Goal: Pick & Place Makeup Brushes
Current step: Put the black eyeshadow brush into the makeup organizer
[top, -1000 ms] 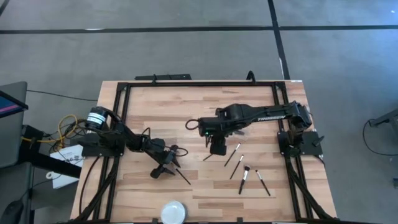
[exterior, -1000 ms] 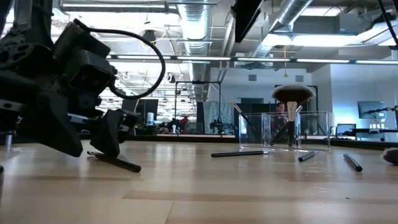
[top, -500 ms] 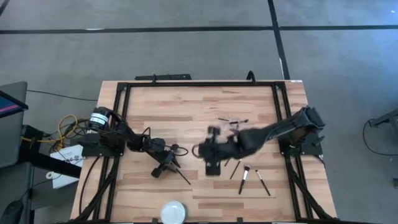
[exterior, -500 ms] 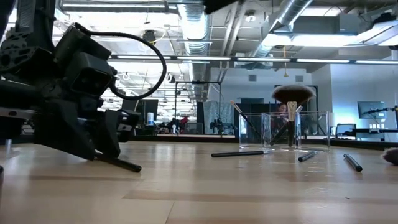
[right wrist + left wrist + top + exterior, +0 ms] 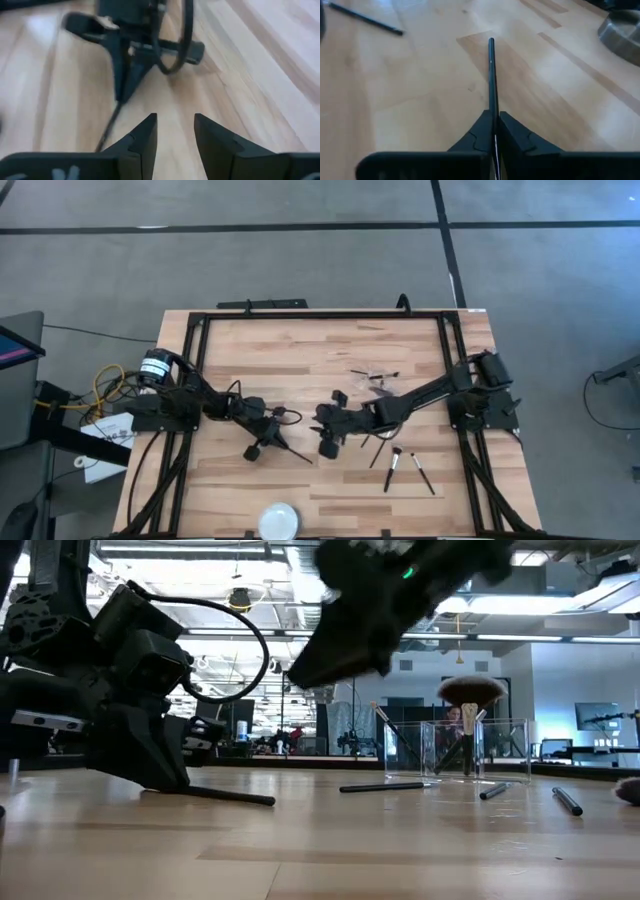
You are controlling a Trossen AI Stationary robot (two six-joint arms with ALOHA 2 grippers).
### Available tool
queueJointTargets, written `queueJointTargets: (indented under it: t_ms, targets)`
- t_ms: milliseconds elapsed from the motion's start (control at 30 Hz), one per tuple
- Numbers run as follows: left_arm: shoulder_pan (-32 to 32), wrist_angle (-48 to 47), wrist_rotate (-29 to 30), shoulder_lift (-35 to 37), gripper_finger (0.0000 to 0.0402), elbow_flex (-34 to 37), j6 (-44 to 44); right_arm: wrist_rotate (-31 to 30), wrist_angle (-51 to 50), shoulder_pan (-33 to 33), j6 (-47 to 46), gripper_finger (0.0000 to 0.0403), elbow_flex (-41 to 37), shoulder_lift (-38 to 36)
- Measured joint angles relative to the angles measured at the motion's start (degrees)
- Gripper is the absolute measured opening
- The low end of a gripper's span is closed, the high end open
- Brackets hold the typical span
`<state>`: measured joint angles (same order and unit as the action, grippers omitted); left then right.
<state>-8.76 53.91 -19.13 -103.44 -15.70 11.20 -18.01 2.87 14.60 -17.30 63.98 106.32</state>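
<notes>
Makeup brushes point(image 5: 392, 461) lie scattered on the wooden table point(image 5: 300, 360).

One thin dark makeup brush point(image 5: 491, 85) pinched in the closed left gripper point(image 5: 262, 442), lying low along the wood and pointing past the fingertips, four loose brushes point(image 5: 397, 462) flat just beyond the right gripper point(image 5: 328, 446), more upright behind it, one fluffy reddish-brown head point(image 5: 471, 691)

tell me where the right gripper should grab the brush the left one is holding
Probably the free half of the brush handle, coming from above with fingers straddling it. It's a thin straight stick low over the table, and the left gripper already pinches its near end. The right gripper is open close by.
</notes>
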Motion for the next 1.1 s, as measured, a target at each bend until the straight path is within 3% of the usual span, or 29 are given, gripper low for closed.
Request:
queueJointTargets:
  t_ms: [233,600,833,1100]
  targets:
    - [0.79,-8.62,9.06,5.59,0.0020,-1.69,0.57,5.72,1.11,-1.73,-0.30,0.0145,2.32,6.17]
    - [1.47,-17.19,11.70,10.03,0.0018,-6.03,2.84,13.99,0.28,-5.72,-3.58,0.0189,8.66,13.93]
    - [1.51,-20.64,13.35,11.65,0.0015,-7.15,3.56,16.62,-1.69,-7.11,-1.54,0.0173,12.73,18.48]
    - [1.51,-22.11,13.30,10.86,0.0016,-8.13,3.58,16.79,-3.78,-7.69,2.72,0.0130,14.14,17.73]
